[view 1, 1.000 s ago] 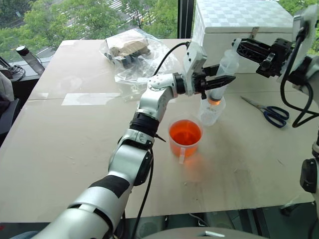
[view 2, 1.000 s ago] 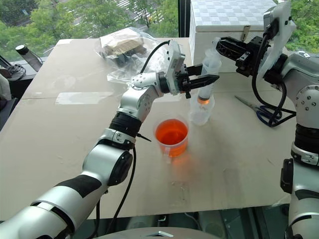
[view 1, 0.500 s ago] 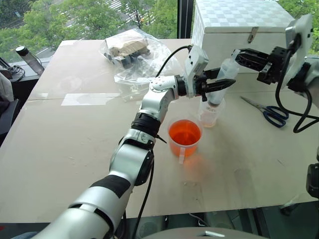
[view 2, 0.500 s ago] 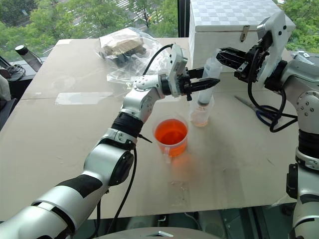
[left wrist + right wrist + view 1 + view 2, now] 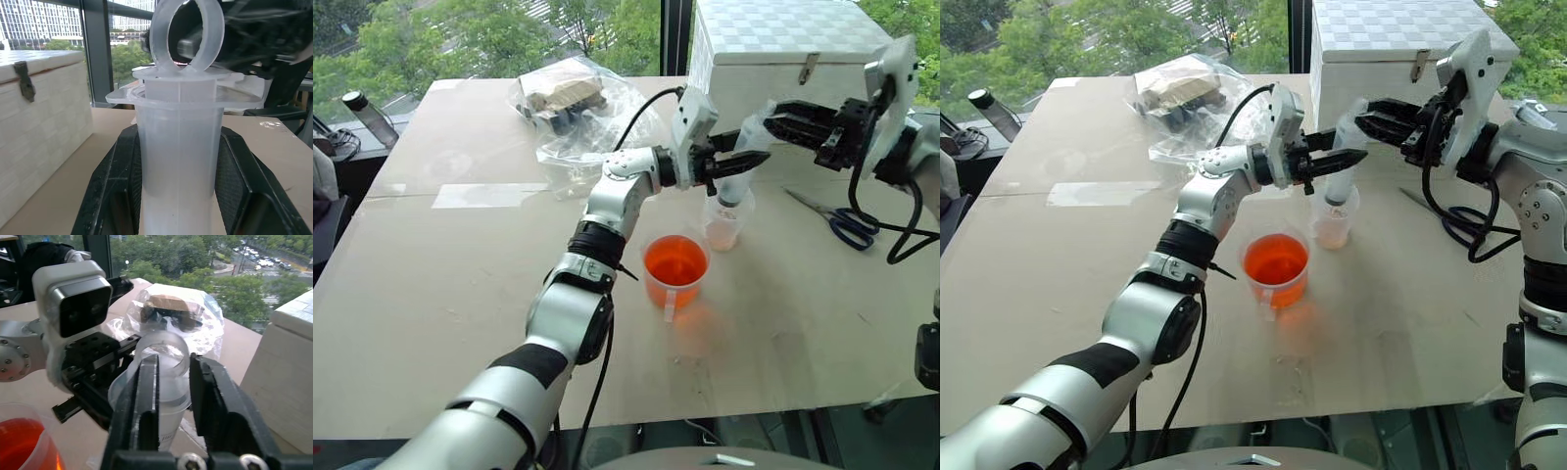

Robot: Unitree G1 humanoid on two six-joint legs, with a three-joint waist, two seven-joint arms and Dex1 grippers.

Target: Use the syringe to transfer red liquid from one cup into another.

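**Syringe emptied over the small cup; beaker still nearly full**

The syringe (image 5: 1340,168) is held upright over the smaller colourless cup (image 5: 1334,223), its tip down inside the cup's mouth. Its barrel is clenched between the fingers of the left gripper (image 5: 1344,157), as the left wrist view confirms. The plunger is seen pressed almost fully into the barrel, which appears clear. The ring-shaped plunger top (image 5: 161,352) lies between the fingers of the right gripper (image 5: 172,377), but whether it is gripped or just released cannot be told.

A shallow pale orange layer is visible at the bottom of the cup, so one discharge is judged to be done or nearly so. The wider beaker (image 5: 1276,269) stands just beside it on the counter (image 5: 1400,323), still filled high with red liquid (image 5: 1276,259). Further draws are judged to remain.
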